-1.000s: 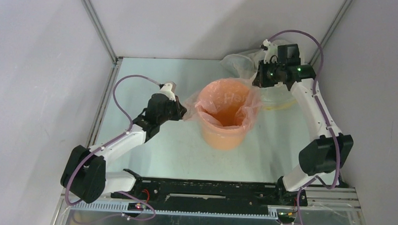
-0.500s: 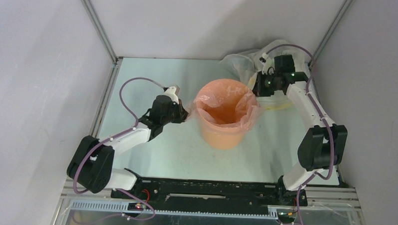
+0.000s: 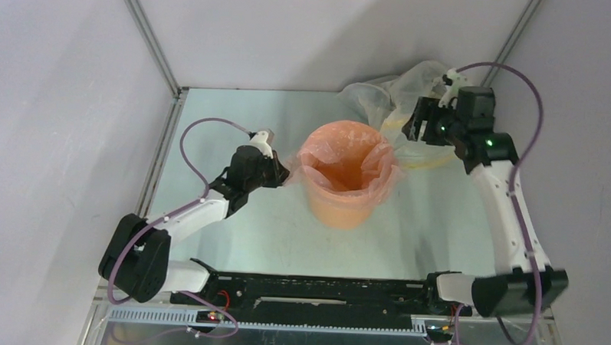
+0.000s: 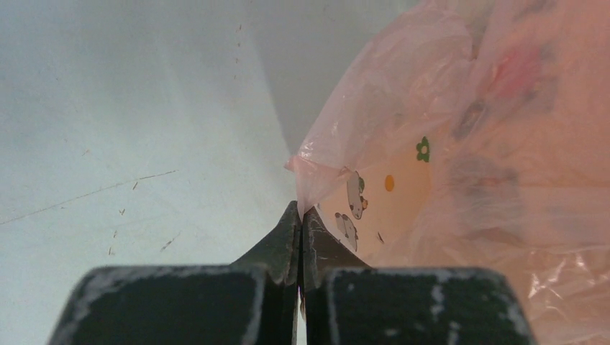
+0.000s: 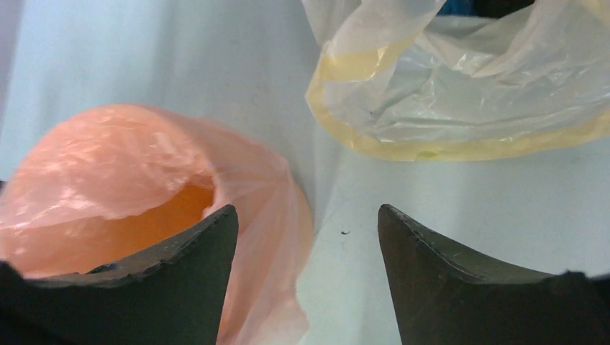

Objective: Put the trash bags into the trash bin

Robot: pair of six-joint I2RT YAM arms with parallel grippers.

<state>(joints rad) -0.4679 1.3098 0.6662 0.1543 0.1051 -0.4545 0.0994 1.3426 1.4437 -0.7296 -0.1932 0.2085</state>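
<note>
Left fingers [image 4: 282, 244] pinch the thin pink plastic bag [image 4: 403, 144] lining the round orange plastic bin [image 3: 345, 212] at the centre of the worktop [image 3: 235, 124]; right fingers [image 5: 180, 280] spread.

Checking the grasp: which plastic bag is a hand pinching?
The pale pink bag lining the orange bin, pinched by the left hand; the yellowish clear bag lies free.

The trash bin [image 3: 347, 197] stands mid-way across the table [image 3: 235, 120], the trash bag [image 3: 314, 159] lining it and spilling over its rim; the left gripper [image 3: 282, 174], just left of the bin, pinches the bag's edge; the right gripper [image 3: 413, 130] hangs spread at the bin's right rear, near a second bag [image 3: 375, 98] in the far right corner.
</note>
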